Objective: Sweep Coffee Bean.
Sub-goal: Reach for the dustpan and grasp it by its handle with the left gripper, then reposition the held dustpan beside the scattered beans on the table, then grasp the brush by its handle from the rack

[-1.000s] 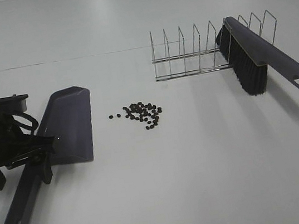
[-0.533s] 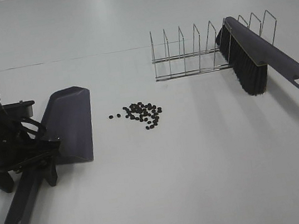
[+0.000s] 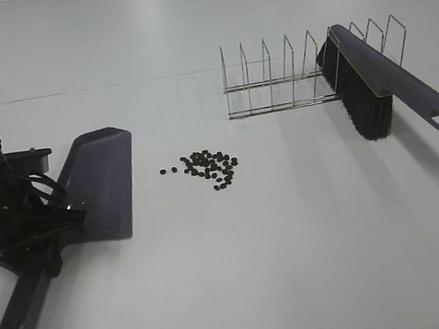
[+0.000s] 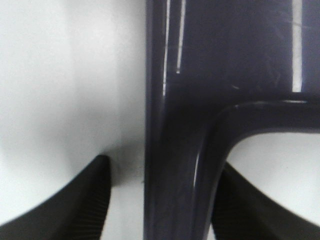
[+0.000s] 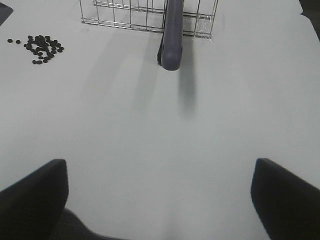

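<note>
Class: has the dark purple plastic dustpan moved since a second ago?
Yes, slightly. On the dark purple plastic dustpan, the handle end swung left, away from the small dark coffee beans; its mouth stayed put.

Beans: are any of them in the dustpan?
No, the beans lie clustered on the table, apart from the dustpan.

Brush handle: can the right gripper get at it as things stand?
Probably yes. The right gripper is open and empty, only bare table lies between it and the brush, and the handle end sticks out of the wire rack toward it. The rack's wires could crowd a grasp higher up.
</note>
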### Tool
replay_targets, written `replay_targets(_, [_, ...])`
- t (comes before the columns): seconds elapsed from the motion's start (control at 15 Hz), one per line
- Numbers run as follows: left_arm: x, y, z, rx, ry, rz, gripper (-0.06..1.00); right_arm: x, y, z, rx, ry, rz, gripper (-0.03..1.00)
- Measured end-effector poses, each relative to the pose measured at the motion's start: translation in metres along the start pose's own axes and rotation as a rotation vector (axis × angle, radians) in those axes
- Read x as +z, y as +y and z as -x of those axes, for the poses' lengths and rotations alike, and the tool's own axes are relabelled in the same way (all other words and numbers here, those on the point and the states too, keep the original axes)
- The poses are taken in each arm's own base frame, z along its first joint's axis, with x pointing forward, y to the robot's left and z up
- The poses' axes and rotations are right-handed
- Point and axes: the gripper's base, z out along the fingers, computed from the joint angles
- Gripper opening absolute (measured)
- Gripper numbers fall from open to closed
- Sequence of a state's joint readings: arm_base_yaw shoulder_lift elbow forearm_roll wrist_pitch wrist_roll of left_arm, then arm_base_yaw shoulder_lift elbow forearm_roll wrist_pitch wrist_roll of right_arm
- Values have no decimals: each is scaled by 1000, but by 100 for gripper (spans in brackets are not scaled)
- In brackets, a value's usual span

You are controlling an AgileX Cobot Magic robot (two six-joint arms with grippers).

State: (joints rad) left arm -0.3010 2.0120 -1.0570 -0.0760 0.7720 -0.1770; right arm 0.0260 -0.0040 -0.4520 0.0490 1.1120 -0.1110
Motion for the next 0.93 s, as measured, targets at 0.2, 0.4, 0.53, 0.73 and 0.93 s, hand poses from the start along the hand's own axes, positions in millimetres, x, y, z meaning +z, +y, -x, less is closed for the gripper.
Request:
replay_targets(0.2, [0, 1, 0, 7, -1, 7, 33, 0, 0, 0, 14, 0, 0, 87])
replay_targets(0.4, [0, 2, 0, 37, -3, 33, 33, -1, 0, 1, 15, -3, 0, 87])
replay_targets(0.53, [-4, 9, 1, 112, -13, 106, 33, -8, -1, 14, 53, -15, -1, 87])
replay_targets(0.73, [-5, 11, 1, 145, -11, 135, 33, -6, -4, 45, 75, 65, 6, 87])
replay_targets(0.93, [-6, 11, 3, 181, -12, 141, 33, 14, -8, 95, 88, 233, 27, 85])
